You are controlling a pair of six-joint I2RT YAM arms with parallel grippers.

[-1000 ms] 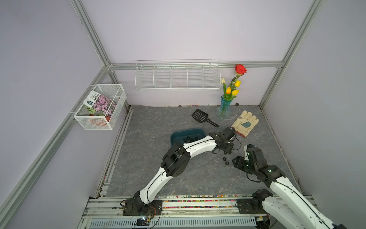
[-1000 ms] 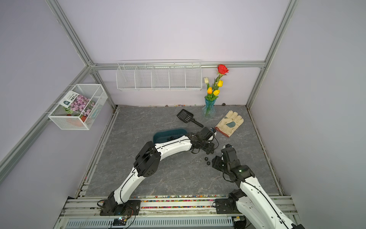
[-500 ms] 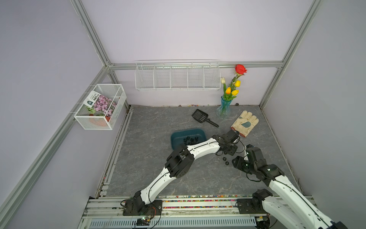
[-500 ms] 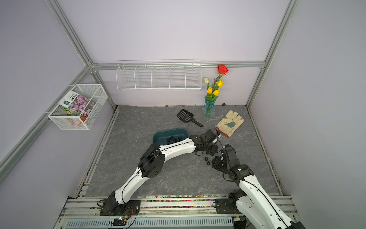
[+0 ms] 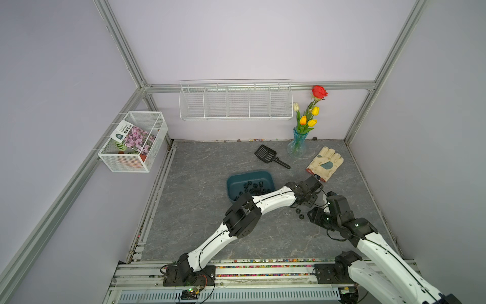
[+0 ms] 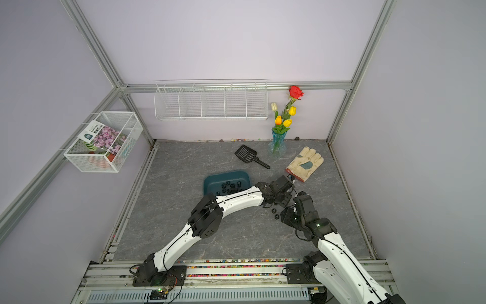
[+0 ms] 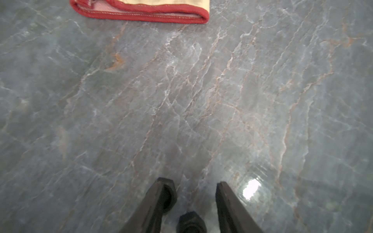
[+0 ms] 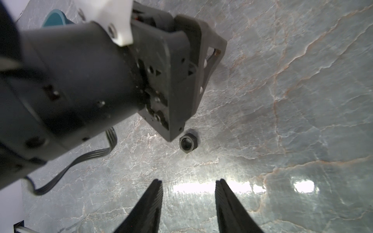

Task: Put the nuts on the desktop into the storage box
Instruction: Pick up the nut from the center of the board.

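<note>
1. On the desktop [image 5: 200, 215], right of centre, two loose nuts [image 5: 298, 210] are lying just beside each other, not yet boxed. They are small, black and hexagonal with a round bore, and look like metal.
2. Box [image 5: 249, 174]: sitting left of the loose nuts and well apart from them, with the left arm reaching over its near corner. It is shallow, smooth teal plastic with rounded corners. Stored nuts [image 5: 253, 187] are clustering inside.
3. Left gripper [image 7: 189, 182]: hanging low over the stone, jaws standing apart and clamping nothing. One nut [image 7: 191, 222] is lying between the fingers, and another is resting against one finger's inner face. It is probably straddling them for a pinch.
4. Right gripper [image 8: 188, 181]: jaws likewise apart and empty, pointing down at bare stone short of a nut [image 8: 188, 143] beside the left gripper's tip. It is likely standing off to leave the left arm room.
5. Desktop surface: dark grey and stone-look with pale and rusty veins, glossy enough to be mirroring the lamps.
6. Glove [image 5: 325, 163]: lying flat just beyond the grippers, soft and cream with a red cuff.
7. Scoop [image 5: 265, 154] and vase [image 5: 296, 144]: sitting toward the back wall, apparently taking no part. The scoop is black slotted plastic, and the vase is blue glass holding flowers.
</note>
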